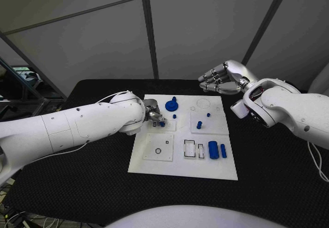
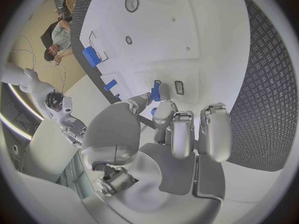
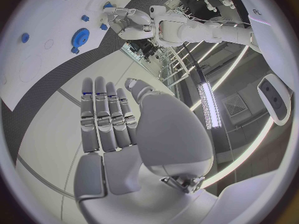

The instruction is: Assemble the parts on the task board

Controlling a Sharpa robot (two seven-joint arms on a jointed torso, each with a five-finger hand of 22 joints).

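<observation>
The white task board (image 1: 179,167) lies in the middle of the black table. My left hand (image 1: 153,115) reaches over the board's left side and pinches a small blue part (image 2: 156,91) between thumb and a finger, just above the board (image 2: 187,30) and beside a small rectangular slot (image 2: 179,87). A blue gear (image 1: 171,105), a blue peg (image 1: 199,125) and a blue cylinder (image 1: 213,149) with a blue bar (image 1: 223,151) beside it sit on the board. My right hand (image 1: 223,78) hangs above the table's far edge behind the board, with straight fingers (image 3: 106,114) and nothing in it.
Two tiny blue studs (image 1: 175,116) (image 1: 208,114) stand near the board's far end. Empty rectangular recesses (image 1: 190,148) and a ring outline (image 1: 158,151) mark the near half. Black table surface (image 1: 82,185) surrounds the board.
</observation>
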